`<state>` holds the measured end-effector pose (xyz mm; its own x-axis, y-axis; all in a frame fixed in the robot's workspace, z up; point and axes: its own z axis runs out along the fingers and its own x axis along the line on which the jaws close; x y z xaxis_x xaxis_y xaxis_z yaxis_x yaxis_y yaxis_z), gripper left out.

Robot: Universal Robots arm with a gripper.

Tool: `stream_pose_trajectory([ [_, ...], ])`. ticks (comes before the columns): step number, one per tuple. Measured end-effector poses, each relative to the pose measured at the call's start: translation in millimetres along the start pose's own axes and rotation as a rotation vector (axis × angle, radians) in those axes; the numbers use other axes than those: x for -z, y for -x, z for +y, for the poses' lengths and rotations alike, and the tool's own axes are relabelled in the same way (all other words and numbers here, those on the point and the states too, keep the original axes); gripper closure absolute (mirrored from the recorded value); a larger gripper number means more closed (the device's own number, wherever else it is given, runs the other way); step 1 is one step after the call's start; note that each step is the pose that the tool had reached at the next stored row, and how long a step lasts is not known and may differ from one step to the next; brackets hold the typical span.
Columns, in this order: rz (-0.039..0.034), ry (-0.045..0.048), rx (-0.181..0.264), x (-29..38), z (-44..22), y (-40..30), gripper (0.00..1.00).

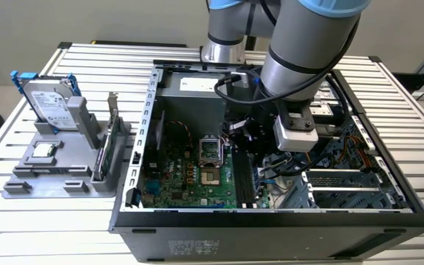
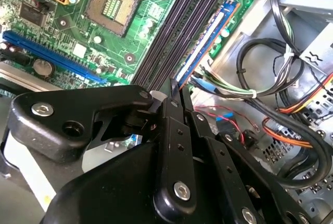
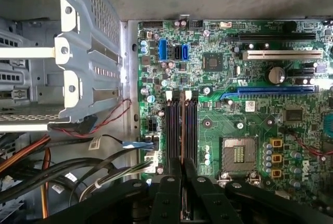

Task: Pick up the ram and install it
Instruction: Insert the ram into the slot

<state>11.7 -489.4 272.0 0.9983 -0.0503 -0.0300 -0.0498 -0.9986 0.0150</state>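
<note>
Ram point(image 2: 205, 41) not yet seated in slot, gripper point(image 2: 176, 91) closed above.

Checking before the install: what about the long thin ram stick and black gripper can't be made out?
1. Long thin ram stick: its near end, in both wrist views, covered by the black gripper clamping it.
2. Its height above the slot: exterior view, blocked by the grey arm.
</note>
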Motion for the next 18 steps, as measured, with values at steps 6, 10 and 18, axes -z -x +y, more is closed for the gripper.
stream_pose_trajectory([
  [6, -0.0002, -0.0045, -0.001, -2.2, -0.8, -2.1, 1.00],
  [10, -0.0004, -0.0102, -0.001, -3.3, -1.0, -3.8, 1.00],
  [18, -0.0011, -0.0218, -0.001, -6.3, -1.6, -7.4, 1.00],
])
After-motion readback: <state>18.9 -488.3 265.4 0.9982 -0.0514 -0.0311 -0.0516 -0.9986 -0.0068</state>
